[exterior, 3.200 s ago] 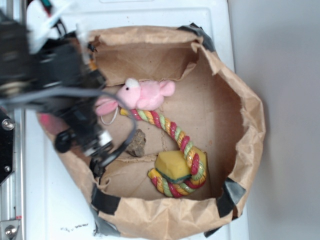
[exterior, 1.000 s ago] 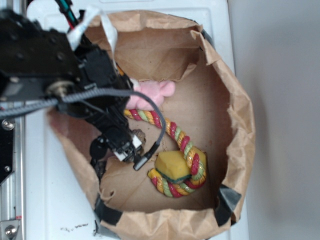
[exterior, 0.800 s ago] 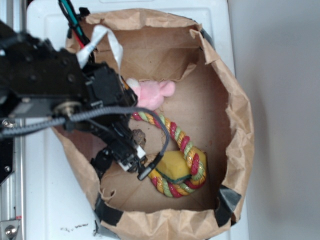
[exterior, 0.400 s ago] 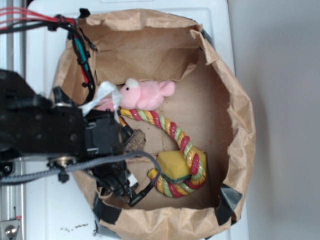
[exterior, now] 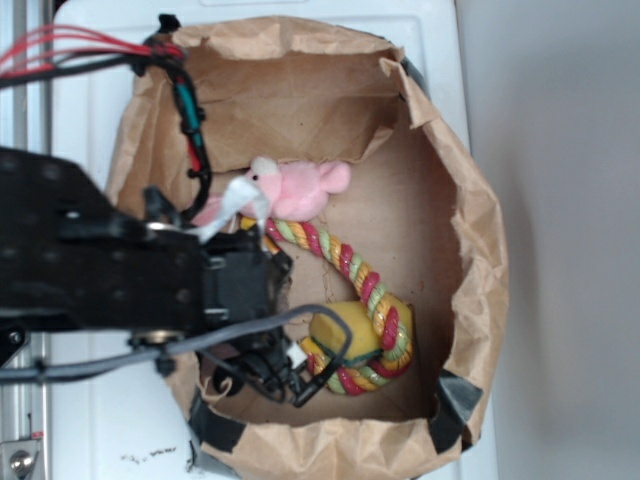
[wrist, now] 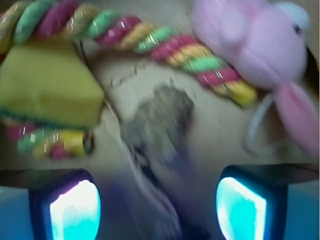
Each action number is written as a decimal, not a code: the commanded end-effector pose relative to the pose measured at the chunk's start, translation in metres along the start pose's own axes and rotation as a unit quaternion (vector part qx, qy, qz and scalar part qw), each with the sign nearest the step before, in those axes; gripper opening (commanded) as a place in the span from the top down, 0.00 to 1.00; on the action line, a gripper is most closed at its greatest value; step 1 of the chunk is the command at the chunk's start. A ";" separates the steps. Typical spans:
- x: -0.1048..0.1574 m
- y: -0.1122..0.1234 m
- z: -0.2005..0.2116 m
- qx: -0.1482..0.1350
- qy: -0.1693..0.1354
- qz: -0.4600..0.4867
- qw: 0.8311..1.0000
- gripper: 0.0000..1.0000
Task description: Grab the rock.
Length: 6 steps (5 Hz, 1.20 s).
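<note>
The rock (wrist: 160, 117), a small rough grey-brown stone, lies on the brown paper floor in the middle of the wrist view, blurred. My gripper (wrist: 157, 210) is open, its two glowing cyan fingertips (wrist: 75, 210) standing wide apart at the bottom edge. The rock lies just beyond the gap between them and is not touched. In the exterior view the black arm and gripper (exterior: 262, 362) reach into the bag's left side and hide the rock.
A pink plush toy (exterior: 295, 188) lies at the back. A yellow sponge block (exterior: 350, 330) wrapped in striped rope (exterior: 340, 255) sits right of the rock. All are inside a brown paper bag (exterior: 485, 230) with tall crumpled walls on a white surface.
The arm has swung down along the bag's left side towards its front. It now covers the rock in the exterior view, where the rock showed 0.4 s ago.
</note>
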<state>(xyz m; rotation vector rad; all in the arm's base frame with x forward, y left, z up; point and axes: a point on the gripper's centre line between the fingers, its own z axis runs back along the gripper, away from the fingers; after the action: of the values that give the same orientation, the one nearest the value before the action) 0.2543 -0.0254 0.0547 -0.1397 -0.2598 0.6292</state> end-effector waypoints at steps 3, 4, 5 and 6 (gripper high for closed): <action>0.051 -0.010 -0.014 0.015 -0.025 0.014 0.999 0.00; 0.046 -0.010 -0.015 0.019 -0.032 0.009 0.999 1.00; 0.046 -0.010 -0.013 0.021 -0.039 0.006 0.999 1.00; 0.047 -0.007 -0.009 0.021 -0.049 0.003 0.999 1.00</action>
<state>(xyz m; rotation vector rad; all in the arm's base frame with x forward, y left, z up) 0.2964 -0.0078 0.0452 -0.0555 -0.3019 0.6473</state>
